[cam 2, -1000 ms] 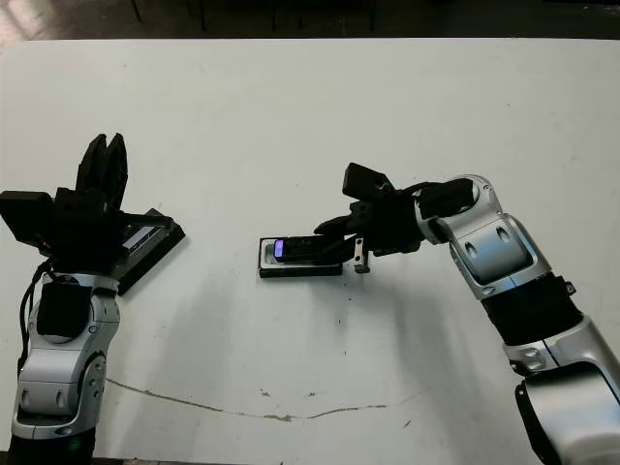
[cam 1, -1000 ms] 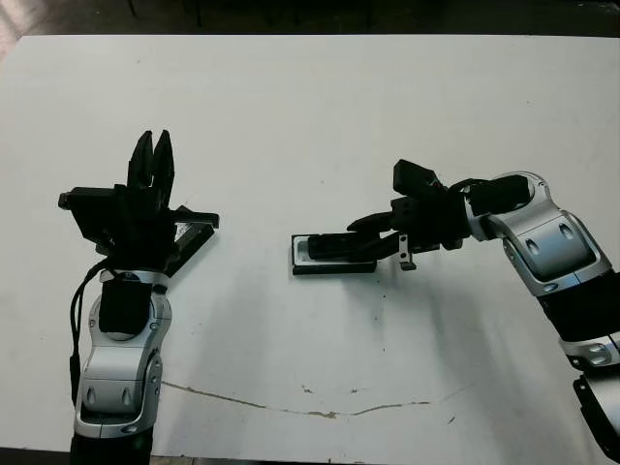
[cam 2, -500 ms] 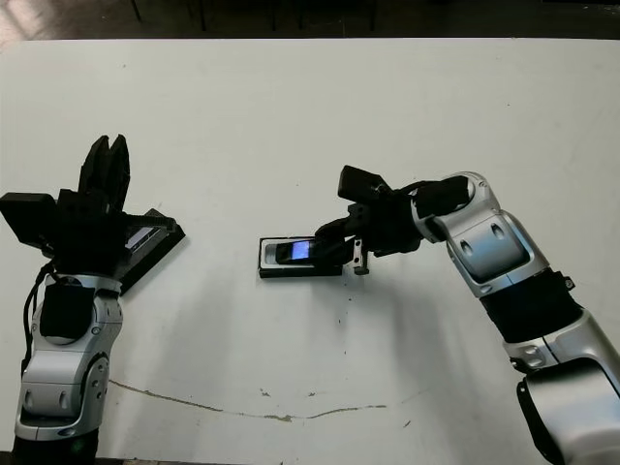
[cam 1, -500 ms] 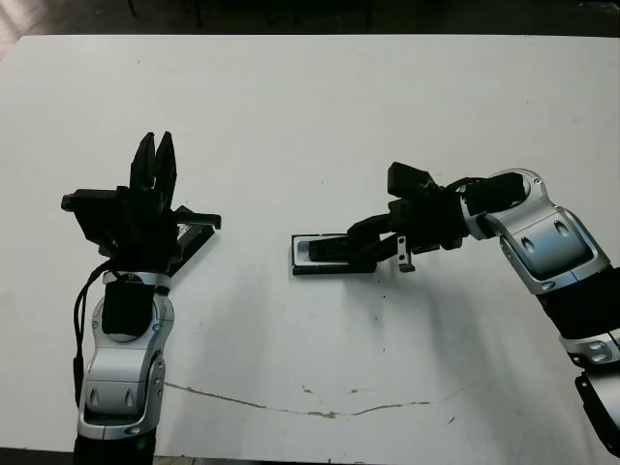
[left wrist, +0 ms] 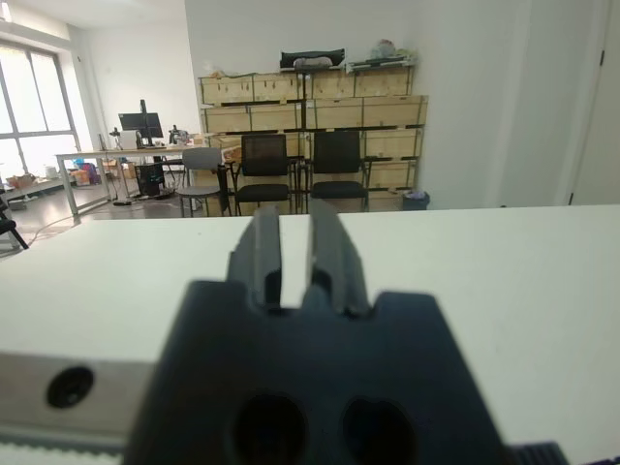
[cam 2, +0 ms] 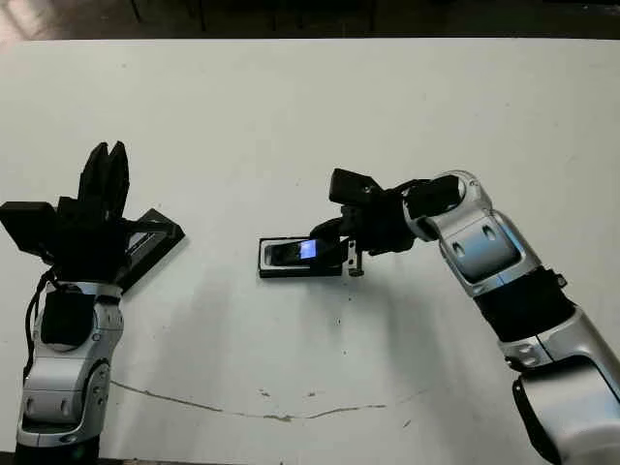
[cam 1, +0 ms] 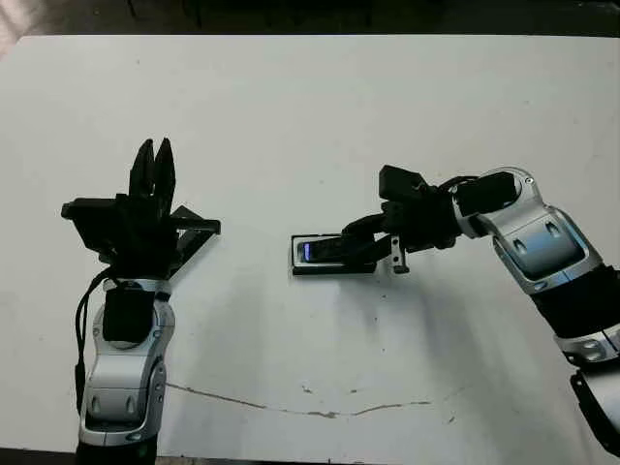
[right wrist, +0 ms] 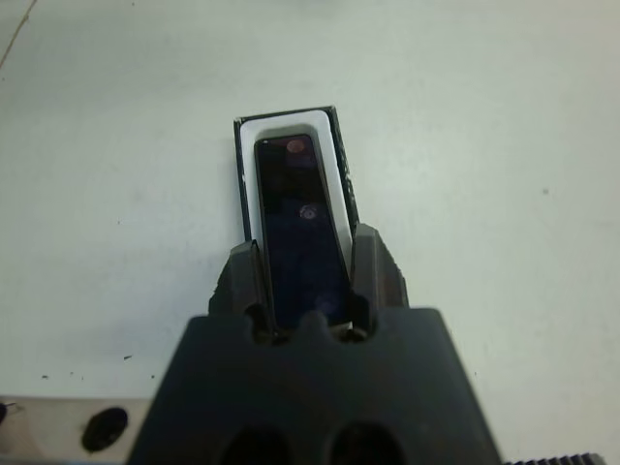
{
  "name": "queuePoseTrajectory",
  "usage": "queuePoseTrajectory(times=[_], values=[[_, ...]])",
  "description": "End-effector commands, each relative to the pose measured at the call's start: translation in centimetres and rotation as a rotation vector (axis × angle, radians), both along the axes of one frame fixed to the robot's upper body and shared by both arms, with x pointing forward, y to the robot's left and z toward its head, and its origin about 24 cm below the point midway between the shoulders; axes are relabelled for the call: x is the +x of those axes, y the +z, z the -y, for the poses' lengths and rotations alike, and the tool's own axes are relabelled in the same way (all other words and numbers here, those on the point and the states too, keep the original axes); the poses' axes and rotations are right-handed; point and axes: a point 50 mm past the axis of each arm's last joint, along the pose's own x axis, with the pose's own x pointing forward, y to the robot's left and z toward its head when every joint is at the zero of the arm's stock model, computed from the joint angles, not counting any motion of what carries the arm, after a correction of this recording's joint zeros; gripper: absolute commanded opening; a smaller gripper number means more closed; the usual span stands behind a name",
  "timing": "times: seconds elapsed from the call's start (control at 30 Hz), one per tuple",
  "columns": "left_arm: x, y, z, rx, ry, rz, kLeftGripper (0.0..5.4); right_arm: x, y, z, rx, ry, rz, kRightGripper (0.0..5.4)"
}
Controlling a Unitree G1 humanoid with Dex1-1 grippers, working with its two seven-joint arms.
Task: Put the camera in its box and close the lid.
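Your right gripper (right wrist: 304,281) had the camera (right wrist: 298,228) pinched between its fingers, lowered into the box (right wrist: 334,145) at mid-table, so you were seating it. Next you'd need to release cleanly, then fetch the lid (cam 1: 192,239) beside your narrow-fingered, empty left gripper (cam 1: 154,167).

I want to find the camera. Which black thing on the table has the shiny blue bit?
The slim black camera, held in the right pincer over the box. The lid, near the left pincer, shows none.
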Motion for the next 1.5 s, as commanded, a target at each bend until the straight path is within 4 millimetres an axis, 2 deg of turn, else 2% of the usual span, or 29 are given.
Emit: queuePoseTrajectory(times=[0.03, 0.27, 0.5, 0.63, 0.83, 1.03, 1.3, 1.37, 1.5], values=[[-0.1, -1.0, -0.2, -0.005, 0.014, -0.041, 0.0, -0.2, -0.6, -0.6, -0.023, 0.026, -0.01, 0.18], [-0.2, -1.0, -0.3, 0.004, 0.019, -0.041, 0.0, -0.2, -1.1, -1.4, 0.0, 0.031, -0.03, 0.18], [-0.1, -1.1, -0.5, 0.003, 0.019, -0.041, 0.0, -0.2, -1.4, -1.3, 0.008, 0.0, -0.026, 0.18], [-0.1, -1.0, -0.5, 0.006, 0.02, -0.039, 0.0, -0.1, -0.6, -0.7, 0.054, -0.023, -0.041, 0.97], [-0.1, -1.0, -0.5, 0.001, 0.013, -0.038, 0.0, 0.1, 0.9, 0.1, 0.09, 0.012, 0.059, 2.28], [0.0, -0.9, -0.6, 0.007, 0.013, -0.038, 0.0, 0.2, 3.6, 0.7, 0.107, 0.012, 0.204, 3.6], [0.1, -0.9, -0.6, 0.014, 0.01, -0.033, 0.0, 0.2, 7.4, 1.8, 0.347, -0.053, 0.306, 5.36], [0.1, -0.9, -0.6, 0.014, 0.012, -0.034, 0.0, -0.1, 8.1, 2.2, 0.471, -0.148, 0.34, 5.38], [0.1, -0.9, -0.7, 0.015, 0.015, -0.035, 0.0, -0.4, 8.0, 3.1, 0.66, -0.442, 0.487, 5.3]])
